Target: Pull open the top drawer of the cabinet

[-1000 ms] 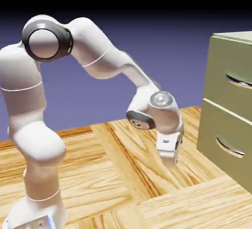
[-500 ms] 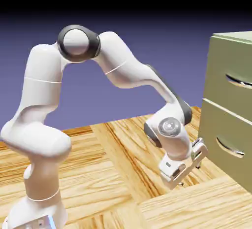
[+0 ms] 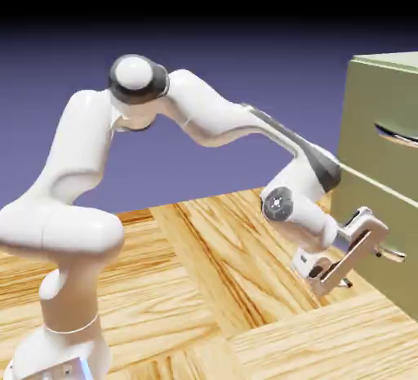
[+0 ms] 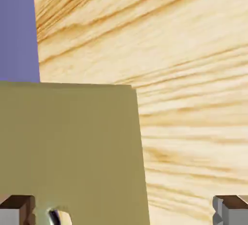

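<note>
Exterior view: the gripper [image 3: 365,249] has swung right since a second ago, from over the table [image 3: 204,288] to the cabinet [image 3: 367,125], now level with the lower drawer [image 3: 359,215], jaws spread wide and empty. Above it, the top drawer [image 3: 384,109] sits shut, its handle [image 3: 398,135] untouched.

cabinet [image 3: 367,133]: olive-green, paler green top; handle [image 3: 397,135]: silver; arm [image 3: 212,117]: white, dark joints; table [image 3: 204,272]: light streaked wood
</note>
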